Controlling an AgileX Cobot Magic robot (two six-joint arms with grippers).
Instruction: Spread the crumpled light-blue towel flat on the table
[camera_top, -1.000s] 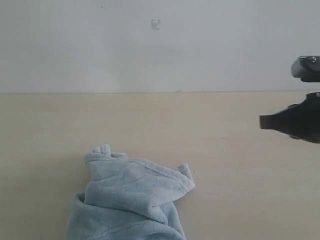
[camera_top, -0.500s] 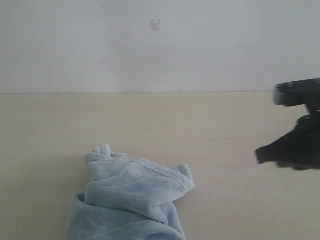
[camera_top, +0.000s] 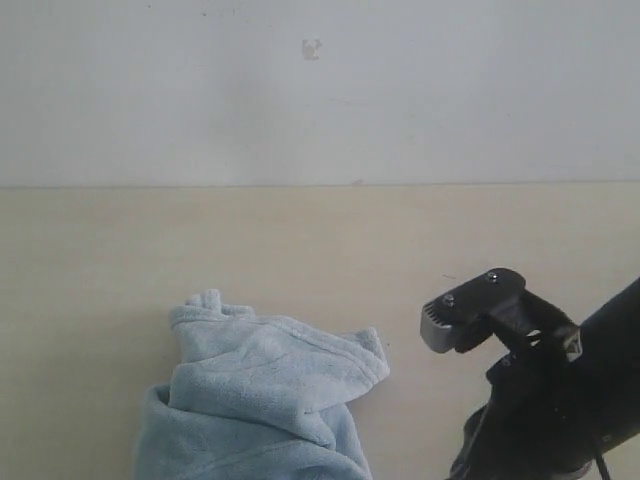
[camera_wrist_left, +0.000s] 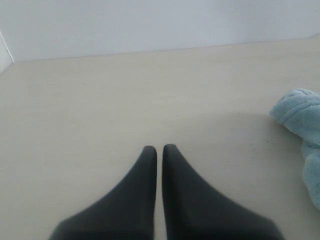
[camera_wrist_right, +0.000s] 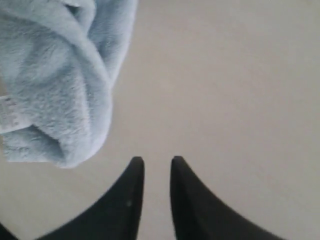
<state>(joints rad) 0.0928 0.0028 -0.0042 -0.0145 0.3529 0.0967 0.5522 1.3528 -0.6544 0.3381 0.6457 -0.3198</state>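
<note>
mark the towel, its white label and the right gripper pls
towel (camera_top: 265, 400), exterior view, middle of the crumpled heap.
white label (camera_wrist_right: 7, 116), right wrist view, centre of the tag.
right gripper (camera_wrist_right: 156, 161), right wrist view, midway between its fingertips.

Bare counter (camera_wrist_right: 225, 75) lies open ahead of the right gripper (camera_wrist_right: 156, 161); only the crumpled towel (camera_wrist_right: 55, 85) bulks just beside it.

The left gripper (camera_wrist_left: 159, 148) has its fingers pressed together, only a hairline slit between the tips. The right gripper (camera_wrist_right: 154, 161) has its fingers slightly parted, nothing between them, its arm (camera_top: 570, 390) slanting behind.
</note>
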